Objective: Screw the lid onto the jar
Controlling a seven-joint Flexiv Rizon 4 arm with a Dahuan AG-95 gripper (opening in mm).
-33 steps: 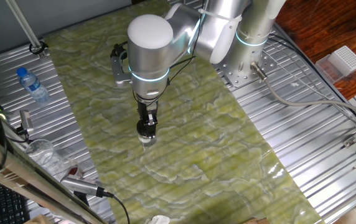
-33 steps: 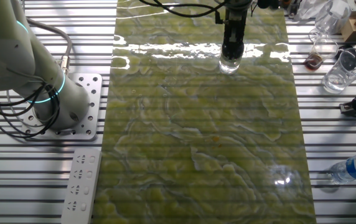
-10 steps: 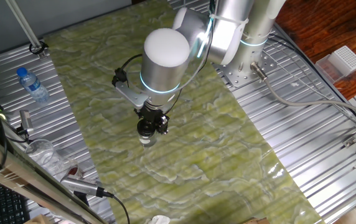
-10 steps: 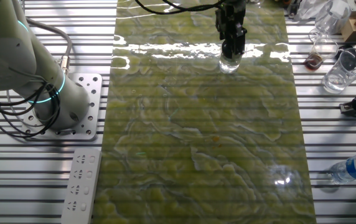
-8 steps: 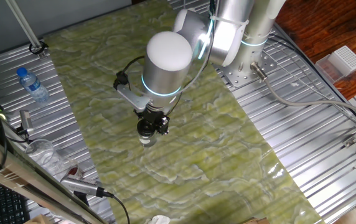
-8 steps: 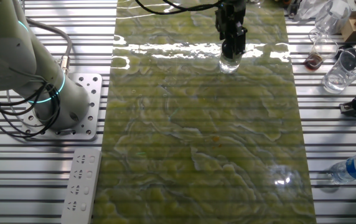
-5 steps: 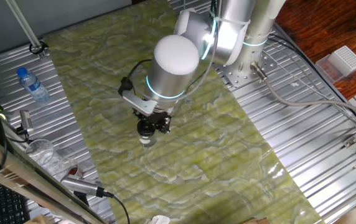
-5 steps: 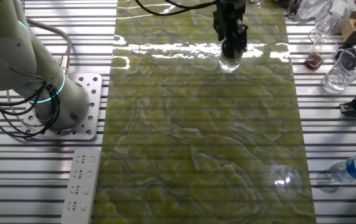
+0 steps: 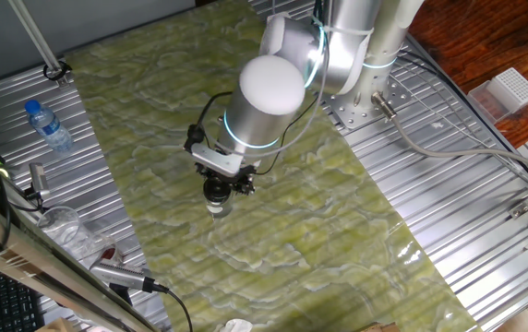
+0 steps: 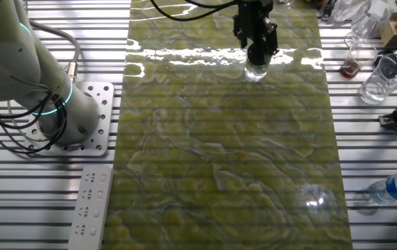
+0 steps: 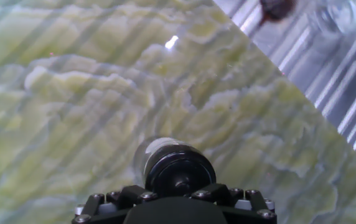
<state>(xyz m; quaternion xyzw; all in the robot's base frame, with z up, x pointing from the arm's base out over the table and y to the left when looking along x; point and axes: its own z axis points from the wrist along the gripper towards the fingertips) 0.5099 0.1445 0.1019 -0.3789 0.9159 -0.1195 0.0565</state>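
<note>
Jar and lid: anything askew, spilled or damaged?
Nothing stands out. The jar stands upright on the green mat, the lid sits on top of it under the claw. No spill or damage shows. Whether the lid sits level on the threads can't be told.

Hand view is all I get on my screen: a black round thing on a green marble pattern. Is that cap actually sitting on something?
Observer: Yes. The other fixed view shows the lid on top of the jar, a small clear one standing on the mat.
Operator: Anything else on the table I can't see?
Observer: A water bottle with a blue cap stands on the metal slats beside the mat.
Operator: Where's the robot's base?
Observer: Bolted at the mat's opposite side.
</note>
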